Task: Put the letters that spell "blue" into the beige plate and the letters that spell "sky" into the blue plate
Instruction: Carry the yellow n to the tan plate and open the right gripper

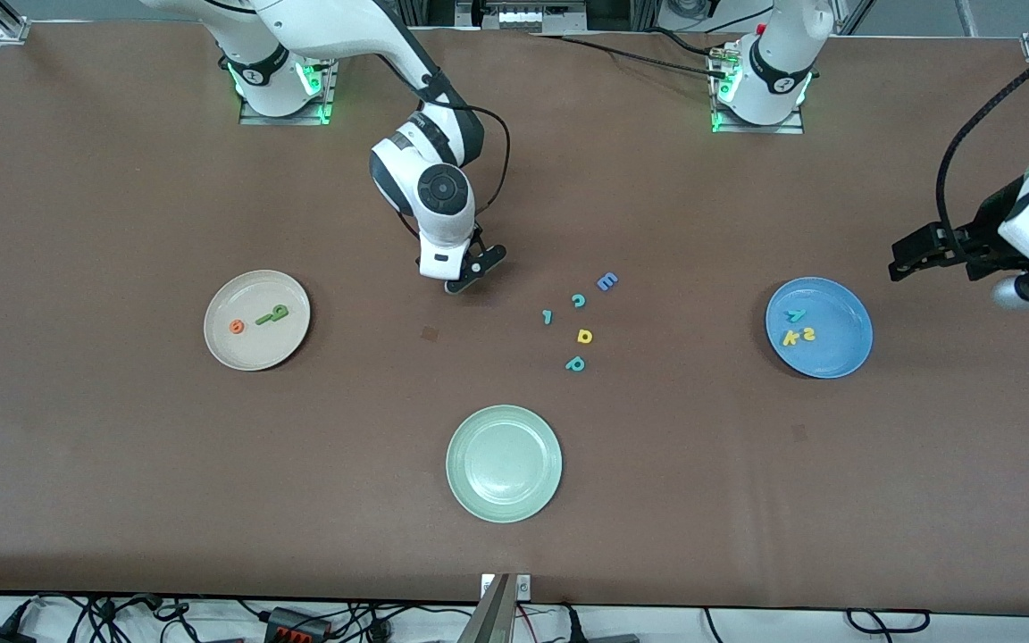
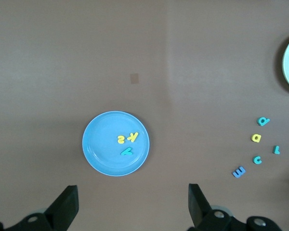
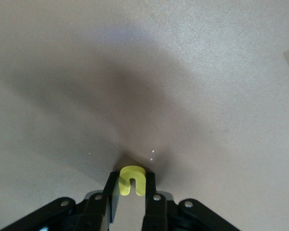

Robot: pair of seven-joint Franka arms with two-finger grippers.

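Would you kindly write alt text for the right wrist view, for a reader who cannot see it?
The right gripper pinches a small yellow foam "u" between its two black fingers, low over the bare brown table. The gripper's shadow darkens the tabletop, and nothing else shows.

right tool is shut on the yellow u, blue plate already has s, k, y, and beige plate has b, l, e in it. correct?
Correct: the front view shows the orange e, green l and green b in the beige plate. The green l lies beside the green b. The rest holds.
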